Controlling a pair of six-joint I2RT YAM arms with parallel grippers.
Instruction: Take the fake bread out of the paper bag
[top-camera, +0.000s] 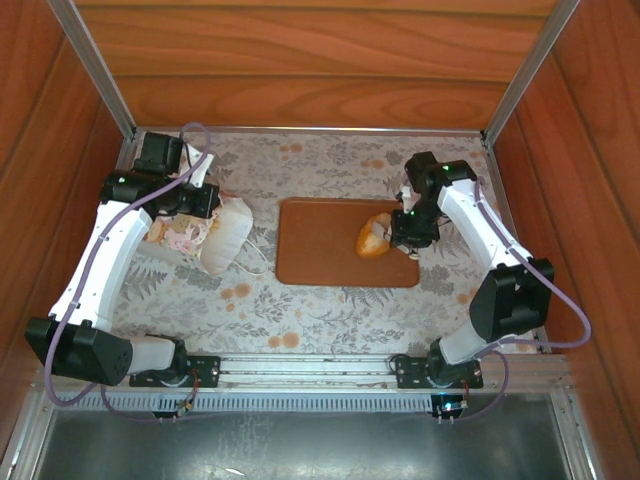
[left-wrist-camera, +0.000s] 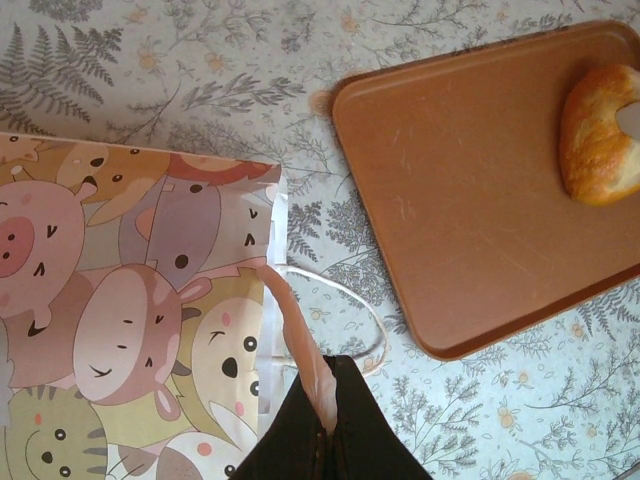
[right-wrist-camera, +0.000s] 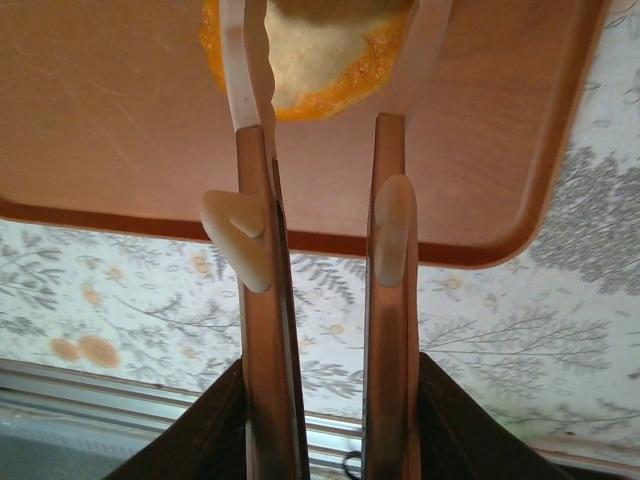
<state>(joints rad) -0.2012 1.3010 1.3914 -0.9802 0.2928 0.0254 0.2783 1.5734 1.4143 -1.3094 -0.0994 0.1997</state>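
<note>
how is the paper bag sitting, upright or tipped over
Tipped over. The paper bag lies on its side, printed face up, its cord handle trailing on the table; the left hand pinches its rim.

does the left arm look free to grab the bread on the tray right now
Probably not. The left gripper has its jaws shut on the rim of the paper bag, so it would have to let go first, and the right gripper has its jaws either side of the bread on the tray.
</note>
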